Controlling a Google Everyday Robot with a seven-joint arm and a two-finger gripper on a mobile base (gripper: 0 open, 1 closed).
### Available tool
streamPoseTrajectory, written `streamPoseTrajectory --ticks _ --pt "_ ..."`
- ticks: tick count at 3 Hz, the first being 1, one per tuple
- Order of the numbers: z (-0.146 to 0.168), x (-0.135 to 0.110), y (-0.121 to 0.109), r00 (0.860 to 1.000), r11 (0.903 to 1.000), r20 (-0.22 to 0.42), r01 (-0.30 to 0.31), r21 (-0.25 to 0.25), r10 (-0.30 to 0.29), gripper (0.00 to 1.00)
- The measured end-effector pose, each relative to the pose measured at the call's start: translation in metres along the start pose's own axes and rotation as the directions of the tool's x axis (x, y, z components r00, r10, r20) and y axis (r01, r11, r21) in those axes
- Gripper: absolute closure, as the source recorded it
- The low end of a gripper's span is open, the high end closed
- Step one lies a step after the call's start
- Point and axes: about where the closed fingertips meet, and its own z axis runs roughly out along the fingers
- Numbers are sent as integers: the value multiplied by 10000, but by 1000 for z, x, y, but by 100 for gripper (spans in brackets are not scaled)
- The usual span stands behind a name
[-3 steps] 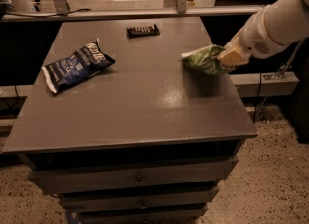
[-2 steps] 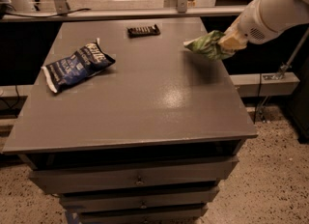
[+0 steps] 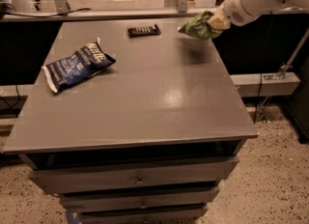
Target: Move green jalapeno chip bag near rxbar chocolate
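Observation:
The green jalapeno chip bag (image 3: 197, 26) hangs in the air above the table's far right part, held at its right end by my gripper (image 3: 216, 22), which is shut on it. My white arm comes in from the upper right. The rxbar chocolate (image 3: 144, 30), a small dark bar, lies flat near the table's far edge, to the left of the bag and apart from it.
A dark blue chip bag (image 3: 77, 65) lies on the left part of the grey table (image 3: 145, 102). Drawers sit below the tabletop's front edge. A rail and counter run behind the table.
My gripper has carried the green bag up and toward the far edge of the table, closer to the dark bar. The blue bag and the bar have not moved.

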Motion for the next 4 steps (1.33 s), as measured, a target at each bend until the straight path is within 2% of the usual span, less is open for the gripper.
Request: streamPoseTrajectory --ticks 1,2,3,4 --pt "36 -29 -7 9989 9995 459 -114 305 100 100" --pt "68 -54 -4 9974 9980 717 -140 622 96 100" --pt "110 -67 4 9976 9951 688 28 989 -97 100" --pt "135 -65 6 9983 9934 486 267 1115 -323 100"
